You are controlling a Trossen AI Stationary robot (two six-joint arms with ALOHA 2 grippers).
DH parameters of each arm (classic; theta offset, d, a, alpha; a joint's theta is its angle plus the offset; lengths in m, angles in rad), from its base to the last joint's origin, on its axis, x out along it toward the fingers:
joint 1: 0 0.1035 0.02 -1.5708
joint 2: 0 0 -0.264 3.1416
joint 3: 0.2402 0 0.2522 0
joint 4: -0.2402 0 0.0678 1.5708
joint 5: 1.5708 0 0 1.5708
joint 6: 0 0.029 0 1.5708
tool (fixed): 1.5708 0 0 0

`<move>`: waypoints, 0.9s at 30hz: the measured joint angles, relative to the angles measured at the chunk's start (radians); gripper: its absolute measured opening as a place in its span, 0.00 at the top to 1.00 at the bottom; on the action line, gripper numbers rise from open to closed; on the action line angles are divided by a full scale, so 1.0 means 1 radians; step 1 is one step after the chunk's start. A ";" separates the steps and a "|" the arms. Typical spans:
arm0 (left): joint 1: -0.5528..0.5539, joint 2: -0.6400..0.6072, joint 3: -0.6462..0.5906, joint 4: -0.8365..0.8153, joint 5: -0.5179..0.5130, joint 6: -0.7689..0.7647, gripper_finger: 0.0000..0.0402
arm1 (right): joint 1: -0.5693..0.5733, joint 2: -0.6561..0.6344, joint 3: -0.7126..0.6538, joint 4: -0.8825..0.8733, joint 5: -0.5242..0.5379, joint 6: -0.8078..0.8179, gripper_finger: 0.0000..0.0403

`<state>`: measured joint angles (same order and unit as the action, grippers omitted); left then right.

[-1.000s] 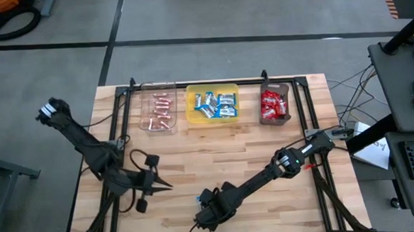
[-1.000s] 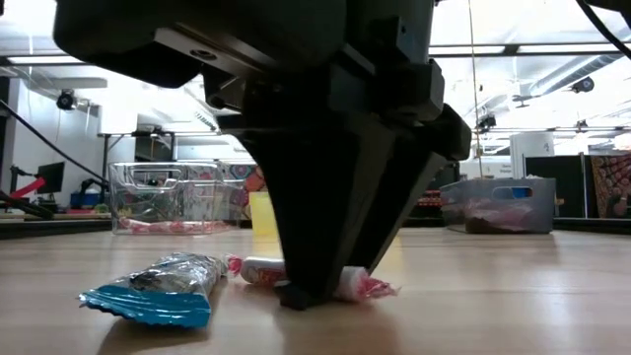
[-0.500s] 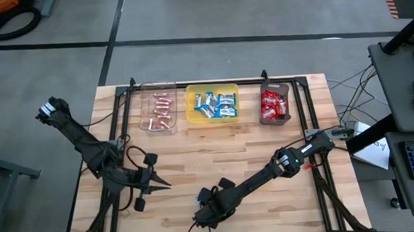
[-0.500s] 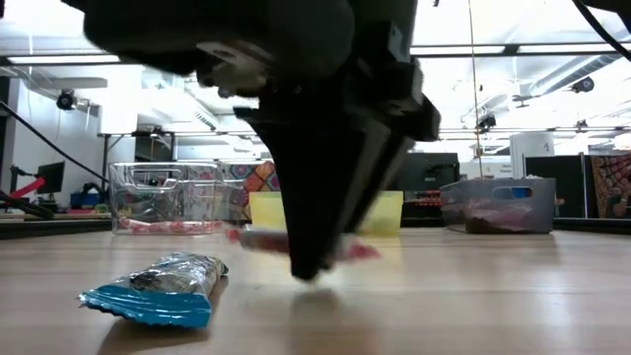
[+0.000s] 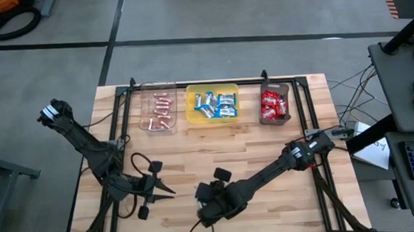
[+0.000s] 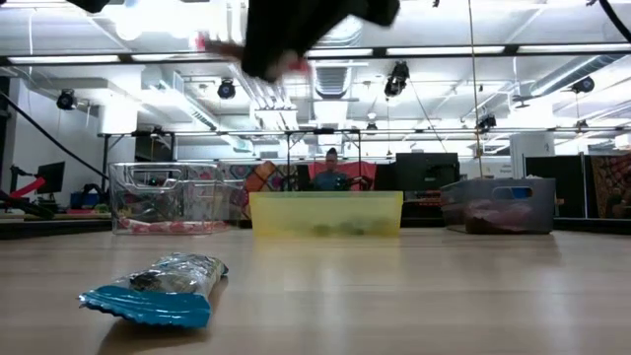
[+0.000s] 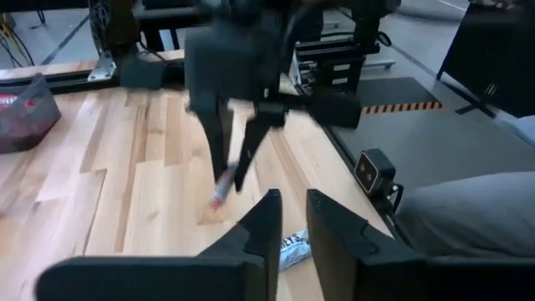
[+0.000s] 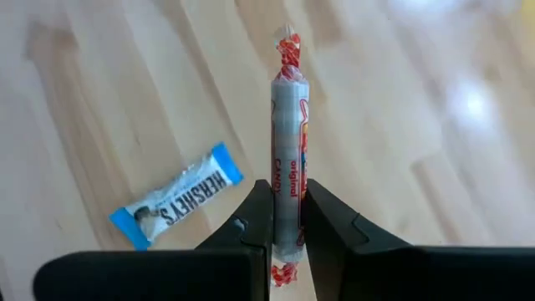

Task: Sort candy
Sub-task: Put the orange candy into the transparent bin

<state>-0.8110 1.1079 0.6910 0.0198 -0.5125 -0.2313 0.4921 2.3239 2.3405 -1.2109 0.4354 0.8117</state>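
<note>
With right claw (image 8: 287, 219) clamped on pinkish stick (image 8: 288, 142), stick axis runs along fingers; clear tray (image 5: 158, 111) lies far-left. Left claw (image 7: 290, 219) near-shut, empty, beside blue-and-white bar (image 8: 177, 194) on worktop (image 5: 265, 148).

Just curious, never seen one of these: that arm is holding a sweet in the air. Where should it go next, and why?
Probably toward the clear tray. The right pincer is shut on a thin pink stick sweet, lifted off the table, and that tray already holds the same pink sticks.
</note>
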 joint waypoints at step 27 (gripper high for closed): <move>-0.002 0.206 0.000 0.250 -0.001 0.096 0.54 | 0.044 -0.015 0.003 0.391 0.133 -0.359 0.91</move>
<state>-0.8127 1.3138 0.6910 0.2699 -0.5137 -0.1349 0.5362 2.3089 2.3440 -0.8200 0.5682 0.4522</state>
